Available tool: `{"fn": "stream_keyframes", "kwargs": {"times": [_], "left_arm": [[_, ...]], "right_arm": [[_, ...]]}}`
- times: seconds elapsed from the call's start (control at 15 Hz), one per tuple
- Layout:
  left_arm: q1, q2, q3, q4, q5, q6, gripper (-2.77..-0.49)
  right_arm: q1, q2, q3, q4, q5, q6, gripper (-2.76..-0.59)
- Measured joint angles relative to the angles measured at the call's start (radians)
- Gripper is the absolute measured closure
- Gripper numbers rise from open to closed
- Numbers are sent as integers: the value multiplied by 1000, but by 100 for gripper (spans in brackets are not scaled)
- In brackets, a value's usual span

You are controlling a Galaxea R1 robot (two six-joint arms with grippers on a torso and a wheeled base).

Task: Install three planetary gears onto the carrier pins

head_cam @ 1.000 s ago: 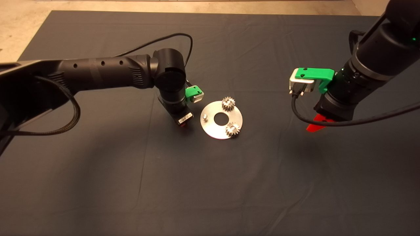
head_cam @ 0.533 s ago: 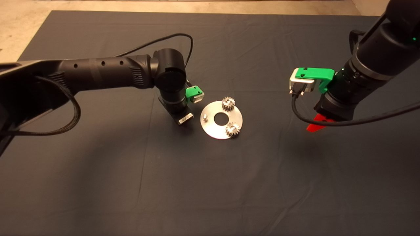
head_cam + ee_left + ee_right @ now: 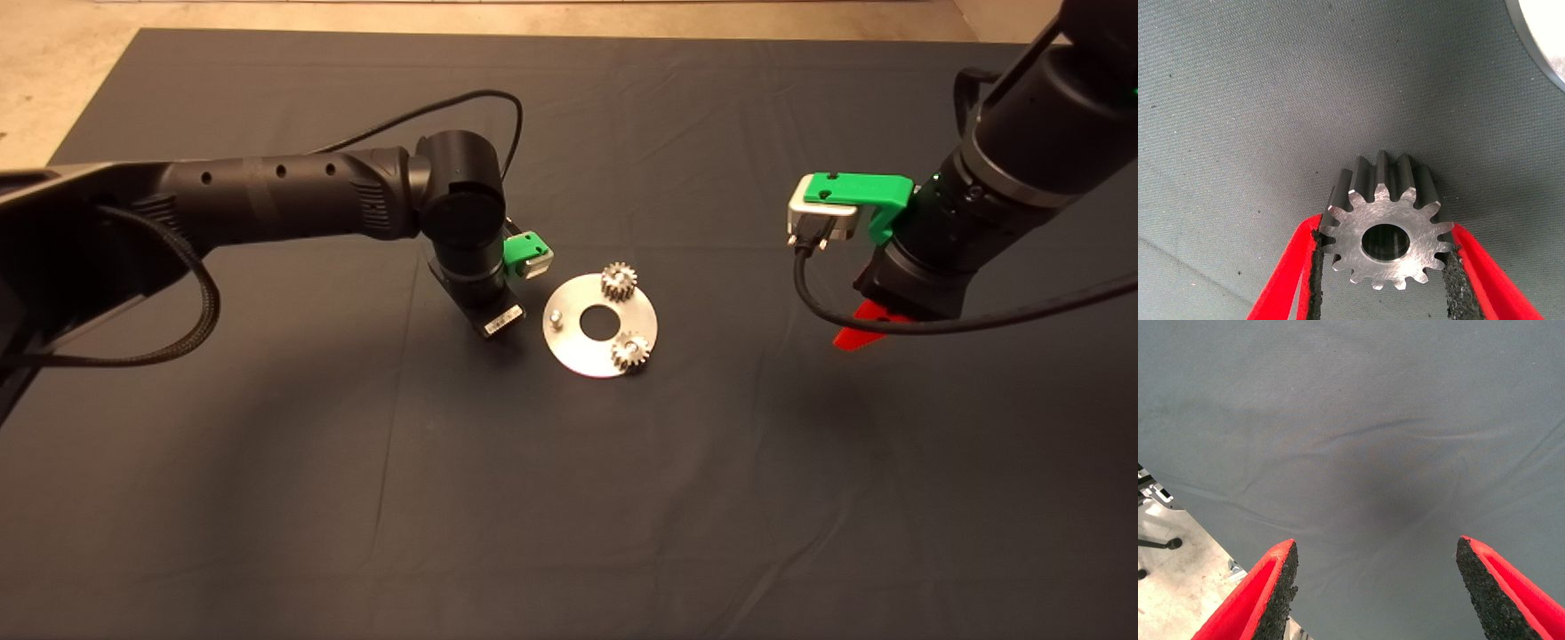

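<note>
Beside the disc [image 3: 598,325], the left claw [image 3: 1383,267] grips a gear [image 3: 1386,227]; right claw [image 3: 1375,587] gapes empty.

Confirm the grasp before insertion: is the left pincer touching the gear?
Touching. The left wrist view shows both pads of the left pincer pressed against the teeth of the gear.

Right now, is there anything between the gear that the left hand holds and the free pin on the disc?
Nothing visible. The left hand grips the third gear just beside the disc. The bare pin stands on the disc's near side, facing that hand; the two mounted gears sit on the far side. The right hand, open, waits apart.
</note>
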Motion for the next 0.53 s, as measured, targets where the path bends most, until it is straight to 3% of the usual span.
{"fn": "stream_keyframes", "kwargs": {"times": [0.53], "left_arm": [[-1, 17, -7, 1, 5, 0, -99]], "right_arm": [[0, 0, 1, 14, 0, 0, -175]]}}
